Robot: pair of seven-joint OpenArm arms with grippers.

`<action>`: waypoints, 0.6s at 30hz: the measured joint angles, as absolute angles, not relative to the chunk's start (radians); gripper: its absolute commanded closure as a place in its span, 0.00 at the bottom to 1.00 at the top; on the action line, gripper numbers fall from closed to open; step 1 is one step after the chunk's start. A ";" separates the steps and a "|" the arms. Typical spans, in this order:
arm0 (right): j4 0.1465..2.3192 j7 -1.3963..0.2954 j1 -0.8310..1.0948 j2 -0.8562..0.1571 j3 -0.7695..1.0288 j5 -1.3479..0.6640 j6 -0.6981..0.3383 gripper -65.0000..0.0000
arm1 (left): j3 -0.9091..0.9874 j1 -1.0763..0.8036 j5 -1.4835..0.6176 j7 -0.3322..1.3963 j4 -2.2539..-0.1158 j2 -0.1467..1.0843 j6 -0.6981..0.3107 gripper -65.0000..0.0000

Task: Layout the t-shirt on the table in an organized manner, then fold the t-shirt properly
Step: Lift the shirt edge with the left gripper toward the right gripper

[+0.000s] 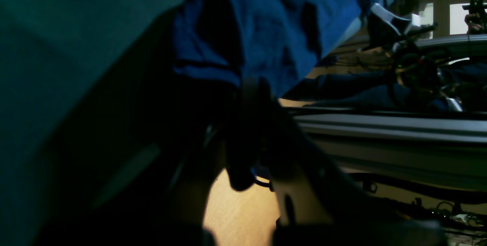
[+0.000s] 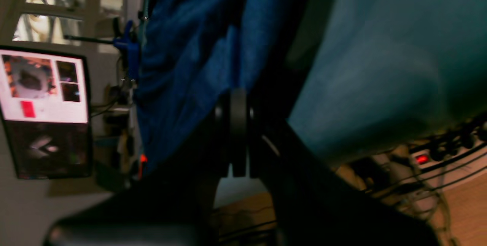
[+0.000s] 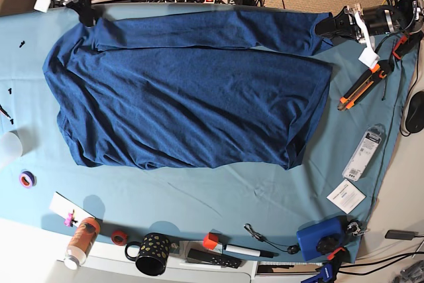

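Note:
The dark navy t-shirt [image 3: 192, 104] lies spread wide on the teal table [image 3: 218, 197], with a long strip folded over along its far edge. At the far right end of that strip, my left gripper [image 3: 324, 26] is shut on the cloth. The left wrist view shows its dark fingers [image 1: 251, 86] pinching the t-shirt [image 1: 266, 29] above the table [image 1: 57, 48]. My right gripper [image 3: 86, 16] holds the far left corner. Seen from the right wrist, its jaws [image 2: 239, 97] are closed on the t-shirt [image 2: 190, 48] beside the table cover [image 2: 380, 67].
An orange-black tool [image 3: 361, 84], a white packet [image 3: 364, 155] and a card [image 3: 345, 196] lie at the right. Along the near edge stand a blue box [image 3: 319, 239], a marker [image 3: 242, 251], a black mug [image 3: 151, 253] and a bottle [image 3: 79, 242]. A tape roll [image 3: 26, 178] lies left.

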State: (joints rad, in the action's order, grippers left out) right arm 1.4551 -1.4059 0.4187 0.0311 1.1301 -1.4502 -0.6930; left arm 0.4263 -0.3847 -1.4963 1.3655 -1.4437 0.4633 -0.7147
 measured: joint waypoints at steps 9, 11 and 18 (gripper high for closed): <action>1.603 -1.407 0.458 0.031 1.183 -1.452 -0.693 1.00 | 0.418 -0.404 -1.456 1.403 -1.560 0.455 -0.697 1.00; 1.619 -1.407 0.463 0.031 1.184 -1.453 -0.693 1.00 | 0.418 -0.402 -1.457 1.403 -1.606 0.455 -0.697 1.00; 1.620 -1.407 0.463 0.032 1.185 -1.452 -0.693 1.00 | 0.418 -0.402 -1.456 1.404 -1.752 0.455 -0.697 1.00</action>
